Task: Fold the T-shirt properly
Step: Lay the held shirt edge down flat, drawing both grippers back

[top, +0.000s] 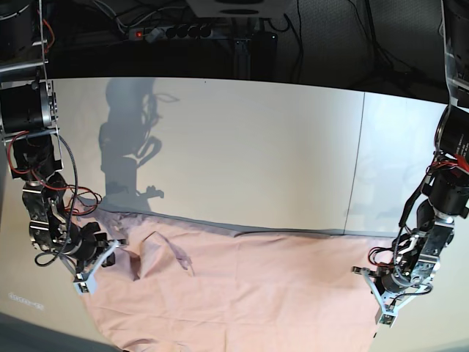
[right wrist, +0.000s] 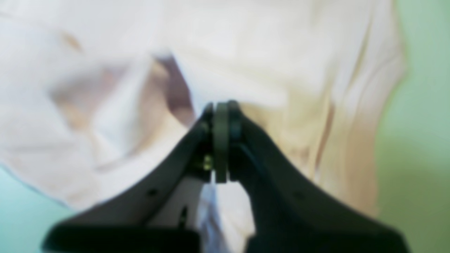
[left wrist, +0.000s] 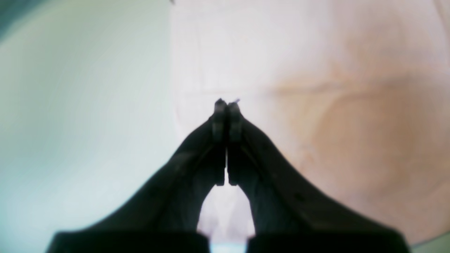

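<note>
Pink T-shirt [top: 249, 293] fills the near part of the base view, spread over the pale worktop [top: 220, 147], its bottom running off the lower edge of the picture. Cloth mostly flat; a raised crease and a small folded flap sit toward the left side, near my right arm.

Going left to right in the base view: my right hand [top: 102, 258] is at the shirt's left edge, above the cloth where it bunches up. In the right wrist view my right hand [right wrist: 221, 105] has its black fingers pressed together, no gap at the tips. Blurred pink fabric lies all around and below them, with a bit of cloth showing under the fingers near the palm. I cannot tell for sure whether fabric is pinched between the tips.

Middle of the shirt lies loose, nothing on it. Its far hem runs roughly along the worktop's middle.

My left hand [top: 388, 293] is at the shirt's right edge, low over the worktop. In the left wrist view my left hand [left wrist: 226, 102] is also closed tight, fingertips meeting, with a tiny thread-like sliver at the tip. It sits right over the shirt's edge: pink cloth to the right, bare greenish worktop [left wrist: 70, 123] to the left. Whether it grips cloth, I cannot tell.
</note>
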You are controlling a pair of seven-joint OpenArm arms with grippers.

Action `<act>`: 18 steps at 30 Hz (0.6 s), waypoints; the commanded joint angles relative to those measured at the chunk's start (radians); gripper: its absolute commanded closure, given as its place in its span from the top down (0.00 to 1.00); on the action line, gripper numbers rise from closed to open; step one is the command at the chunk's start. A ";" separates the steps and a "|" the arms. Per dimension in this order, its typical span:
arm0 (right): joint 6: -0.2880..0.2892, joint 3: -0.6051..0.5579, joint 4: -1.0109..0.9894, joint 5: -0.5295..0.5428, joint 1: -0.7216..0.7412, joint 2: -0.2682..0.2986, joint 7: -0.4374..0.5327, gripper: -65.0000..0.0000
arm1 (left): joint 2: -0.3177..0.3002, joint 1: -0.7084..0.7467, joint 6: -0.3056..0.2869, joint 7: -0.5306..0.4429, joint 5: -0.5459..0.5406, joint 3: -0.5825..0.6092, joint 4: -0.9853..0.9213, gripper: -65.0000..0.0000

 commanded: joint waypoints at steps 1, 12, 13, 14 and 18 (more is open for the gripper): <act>-0.059 0.014 0.006 0.006 0.021 0.012 0.022 0.00 | -0.007 -0.039 -0.015 0.020 -0.011 -0.008 -0.001 0.00; -0.058 0.028 0.006 0.006 -0.082 0.011 0.021 0.00 | 0.061 -0.039 -0.171 0.259 -0.035 -0.008 -0.098 0.00; -0.057 0.028 0.006 0.006 -0.085 0.011 0.016 0.00 | 0.065 -0.039 -0.171 0.259 -0.035 -0.008 -0.107 0.00; -0.056 0.028 0.006 0.006 -0.088 0.011 0.014 0.00 | 0.066 -0.039 -0.171 0.259 -0.035 -0.008 -0.115 0.00; -0.056 0.028 0.006 0.007 -0.094 0.011 -0.002 0.00 | 0.063 -0.039 -0.171 0.259 -0.035 -0.008 -0.141 0.00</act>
